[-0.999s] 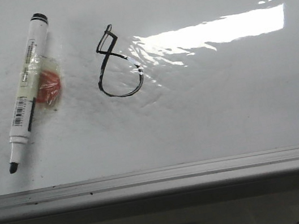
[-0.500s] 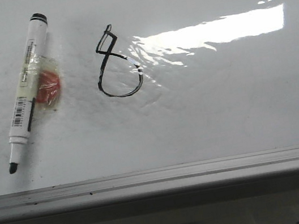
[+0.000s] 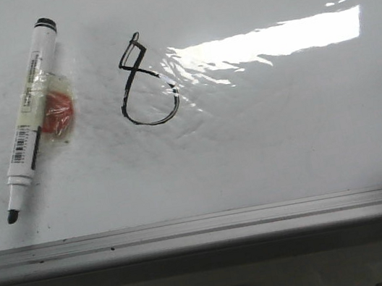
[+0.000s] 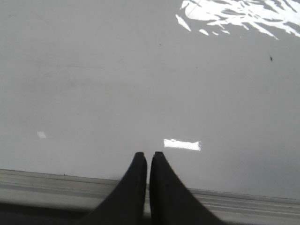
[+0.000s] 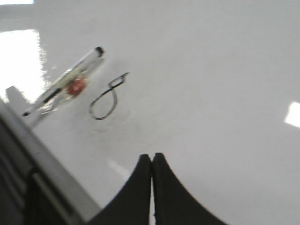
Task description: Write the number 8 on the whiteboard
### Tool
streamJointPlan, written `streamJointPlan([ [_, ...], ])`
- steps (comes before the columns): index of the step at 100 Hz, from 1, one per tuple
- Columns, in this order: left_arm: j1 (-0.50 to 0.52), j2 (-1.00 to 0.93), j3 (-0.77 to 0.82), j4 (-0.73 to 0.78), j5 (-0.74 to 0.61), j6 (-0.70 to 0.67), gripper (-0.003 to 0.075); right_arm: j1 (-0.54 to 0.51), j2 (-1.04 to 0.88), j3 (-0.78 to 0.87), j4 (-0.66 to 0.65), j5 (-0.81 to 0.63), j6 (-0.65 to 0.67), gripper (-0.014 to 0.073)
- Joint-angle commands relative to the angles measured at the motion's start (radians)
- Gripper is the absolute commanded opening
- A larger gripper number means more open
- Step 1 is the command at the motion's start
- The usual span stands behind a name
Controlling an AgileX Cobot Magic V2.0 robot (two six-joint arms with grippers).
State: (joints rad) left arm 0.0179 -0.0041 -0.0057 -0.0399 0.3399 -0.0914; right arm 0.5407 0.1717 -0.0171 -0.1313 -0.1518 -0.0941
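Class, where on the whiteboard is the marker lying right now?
In the front view, the marker lies slanted on the whiteboard's left side, just left of the number 8.

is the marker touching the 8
Apart. The front view shows bare whiteboard between the marker and the number 8.

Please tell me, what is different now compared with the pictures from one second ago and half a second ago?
In the front view, the marker, the 8 and the glare on the whiteboard all slid slightly left together; likely the board or camera shifted. The marker lies free, the 8 looks unchanged.
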Motion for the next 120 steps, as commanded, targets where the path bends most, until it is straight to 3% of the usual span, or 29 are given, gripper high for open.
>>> streamJointPlan([
  [1, -0.008, -0.028, 0.038, -0.011, -0.038, -0.001, -0.0020, -0.143, 0.024, -0.003, -0.012, -0.180, 0.026, -0.0063],
  [23, -0.008, -0.028, 0.038, -0.011, -0.038, -0.001, -0.0020, -0.491, -0.038, 0.040, -0.012, -0.162, 0.170, -0.0063],
  [44, -0.008, -0.028, 0.038, -0.011, -0.038, -0.001, -0.0020, -0.683, -0.115, 0.040, -0.029, -0.004, 0.199, -0.0064],
  [85, -0.008, -0.028, 0.038, -0.011, -0.037, -0.001, -0.0020, -0.735, -0.203, 0.040, -0.006, 0.387, 0.170, -0.0063],
  [99, -0.008, -0.028, 0.038, -0.011, -0.037, -0.001, -0.0020, -0.735, -0.203, 0.040, 0.053, 0.423, 0.074, -0.0063],
  [120, -0.008, -0.028, 0.038, -0.011, -0.037, -0.001, -0.0020, -0.735, -0.203, 0.040, 0.055, 0.444, 0.068, -0.0063],
])
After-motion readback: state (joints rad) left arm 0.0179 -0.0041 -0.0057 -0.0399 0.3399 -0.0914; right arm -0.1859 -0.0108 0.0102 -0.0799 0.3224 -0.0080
